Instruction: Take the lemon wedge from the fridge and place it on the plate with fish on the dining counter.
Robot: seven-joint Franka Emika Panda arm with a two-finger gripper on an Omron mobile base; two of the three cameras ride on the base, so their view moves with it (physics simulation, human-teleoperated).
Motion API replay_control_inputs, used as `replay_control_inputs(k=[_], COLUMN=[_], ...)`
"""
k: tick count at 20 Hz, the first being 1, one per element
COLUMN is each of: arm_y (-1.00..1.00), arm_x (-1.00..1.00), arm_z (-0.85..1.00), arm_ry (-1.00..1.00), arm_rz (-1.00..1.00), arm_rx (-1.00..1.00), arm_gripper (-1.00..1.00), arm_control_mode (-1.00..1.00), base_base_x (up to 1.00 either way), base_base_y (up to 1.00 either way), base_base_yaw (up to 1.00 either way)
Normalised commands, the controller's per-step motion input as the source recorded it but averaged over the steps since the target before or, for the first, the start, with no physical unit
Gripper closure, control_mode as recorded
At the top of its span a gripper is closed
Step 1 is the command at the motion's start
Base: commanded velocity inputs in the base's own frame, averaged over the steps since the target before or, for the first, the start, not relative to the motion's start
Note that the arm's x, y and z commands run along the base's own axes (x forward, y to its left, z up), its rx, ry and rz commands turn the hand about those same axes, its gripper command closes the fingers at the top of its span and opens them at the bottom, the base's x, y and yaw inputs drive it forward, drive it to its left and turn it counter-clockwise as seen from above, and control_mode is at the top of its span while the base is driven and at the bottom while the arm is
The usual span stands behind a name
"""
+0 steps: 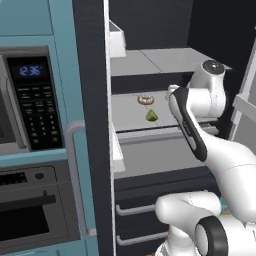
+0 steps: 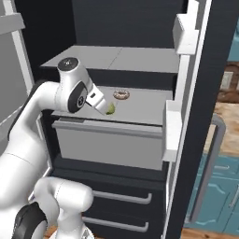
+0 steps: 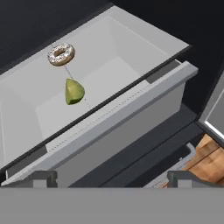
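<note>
inside, the lemon wedge [image 3: 74, 91] lies on a grey shelf [image 3: 113, 70] of the open fridge [image 1: 92, 125], just beside a tan ring-shaped food [image 3: 61, 54] that sits farther back, the two apart. the gripper [image 3: 111, 177] hangs before the shelf with its jaws spread wide and nothing between them. beside the fridge stand a microwave [image 1: 30, 102] and an oven [image 1: 35, 205] in teal cabinetry [image 1: 62, 30].

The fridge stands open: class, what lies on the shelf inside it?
On the grey shelf inside the fridge lie a yellow-green lemon wedge and, beyond it, a tan ring-shaped doughnut, apart. The closed lower drawers hide their contents.
</note>
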Motion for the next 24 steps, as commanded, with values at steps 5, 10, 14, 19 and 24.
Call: replay_control_inputs(k=[5,10,14,19,24], arm_y=[0.00,0.00,0.00,-0.11,0.06], arm_x=[0.00,0.00,0.00,0.22,0.40], arm_z=[0.00,0.00,0.00,-0.11,-0.39], arm_ry=[0.00,0.00,0.00,0.05,0.16], arm_rz=[0.00,0.00,0.00,0.11,0.27], arm_rx=[0.00,0.00,0.00,0.00,-0.04], arm_gripper=[-1.00,-1.00,-1.00,-1.00,-1.00], arm_control_mode=[1.00,1.00,1.00,-1.00,-1.00], base_base_x=[0.48,0.73,0.53,0.10,0.00], base_base_y=[-0.02,-0.06,-0.03,-0.05,0.00], base_base_yaw=[0.15,0.02,0.03,0.03,0.00])
